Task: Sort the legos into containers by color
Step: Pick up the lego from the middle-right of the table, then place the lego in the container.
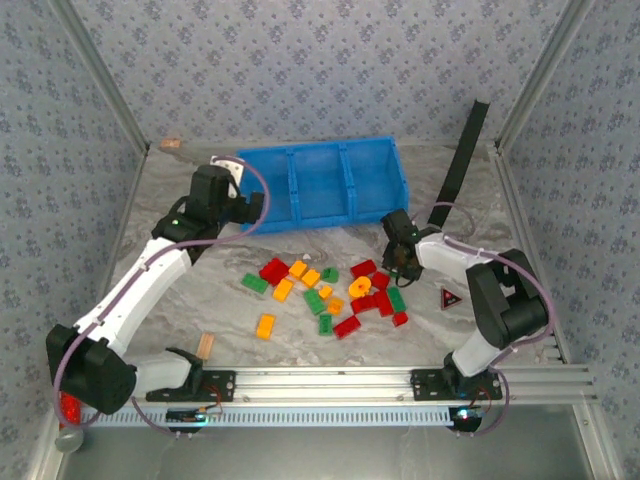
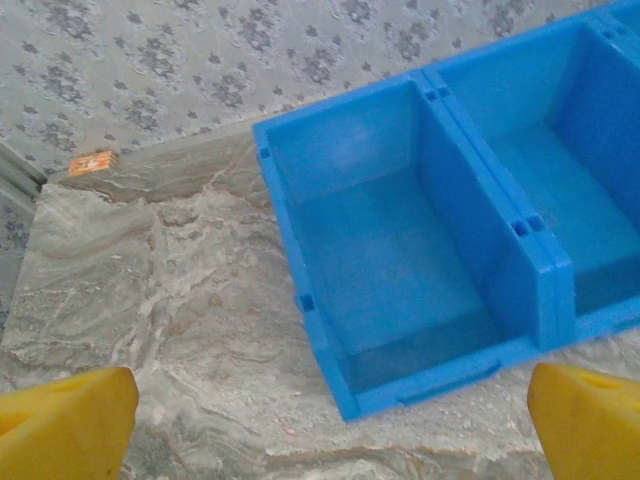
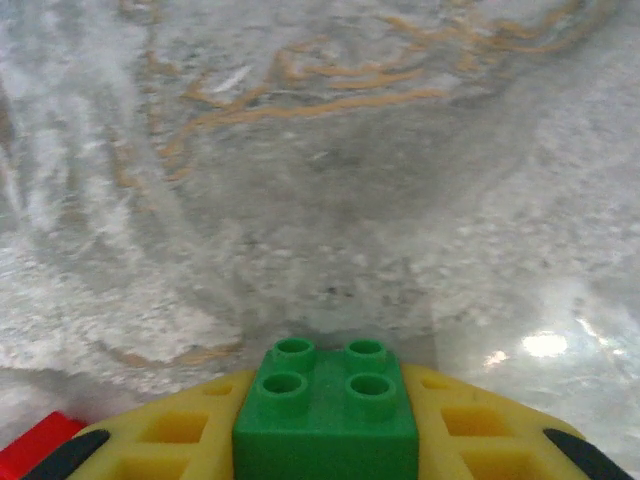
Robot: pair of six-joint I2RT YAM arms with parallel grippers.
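Top external view, from the left: a tan wooden block [image 1: 205, 345] lies on the marbled surface [image 1: 200, 300] near the left arm's base. The left tool [image 1: 250, 207] hangs at the near left corner of the blue bin [image 1: 320, 185], which sits at the far side. In the left wrist view its yellow fingers [image 2: 70, 420] stand spread wide with nothing between them. They are over bare surface just in front of the bin's left-end compartment [image 2: 390, 260], whose blue floor is bare.

The legos [image 1: 330, 290] lie scattered mid-surface, between the bin and the arm bases. They are red, green and yellow-orange bricks, some touching, with a round yellow piece [image 1: 359, 287] toward the right of the scatter.

The right tool [image 1: 402, 262] points down at the right edge of that scatter. In the right wrist view it is pinching a green brick [image 3: 326, 415] — four studs up, wedged between its yellow fingers [image 3: 160, 440]. A red brick's corner [image 3: 30, 445] shows just beside the left finger. Whether the green brick touches the surface cannot be told.
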